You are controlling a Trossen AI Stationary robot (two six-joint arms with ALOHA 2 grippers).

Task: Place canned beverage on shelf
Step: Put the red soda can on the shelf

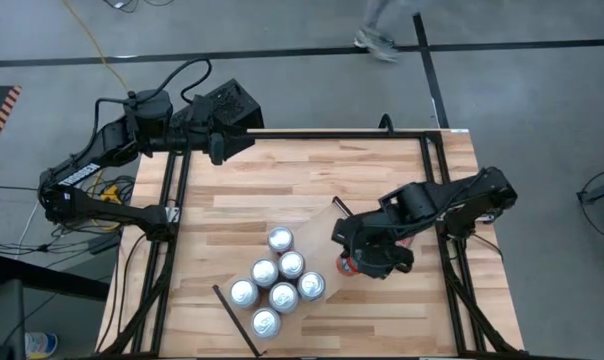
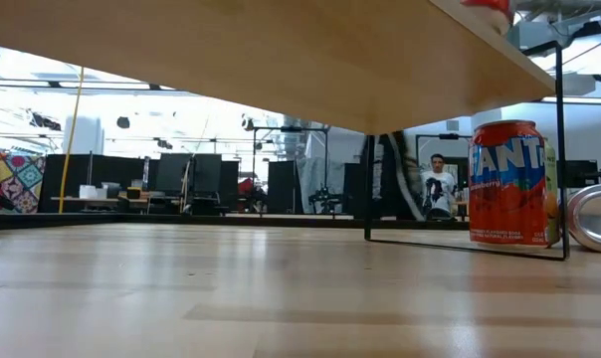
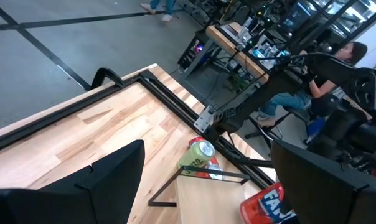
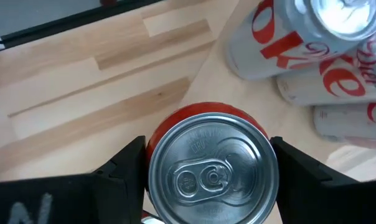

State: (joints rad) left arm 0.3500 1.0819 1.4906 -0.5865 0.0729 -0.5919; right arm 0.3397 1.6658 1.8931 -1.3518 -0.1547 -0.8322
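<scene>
Broadly, we look down on the striped butcher-block tabletop [image 1: 282, 180], ringed by a black frame [image 1: 312, 131], with grey floor all around it. On it lies the shelf [image 1: 307, 245], a pale plain-wood board set at a slant, with a thin black strip at its far short end and another at its near one.

We see the left arm [image 1: 102, 160] folded back at the table's far left corner, waiting; its gripper [image 1: 230, 108] hangs over the table's far edge, well away from the cans. In its wrist view the two dark fingers [image 3: 107, 180] stand wide apart with nothing between them.

We find the right arm [image 1: 452, 200] reaching in from the right side of the table, and the right gripper [image 4: 208, 177] sits at the right edge of the shelf. In its wrist view the jaws sit against either side of an orange-red can [image 4: 211, 169], whose silver top and pull tab face the camera, so we read them as clamped on it. From above only a bit of that can [image 1: 348, 264] shows under the gripper.

We count seven silver Diet Coke cans [image 1: 277, 275] standing upright in a tight cluster on the shelf, just beside the held can.

From table height, we see an orange Fanta can [image 2: 510, 183] standing on the tabletop beneath the raised board, with a silver can [image 2: 595, 218] lying on its side next to it. A seated person [image 2: 440, 187] shows far off in the room.
</scene>
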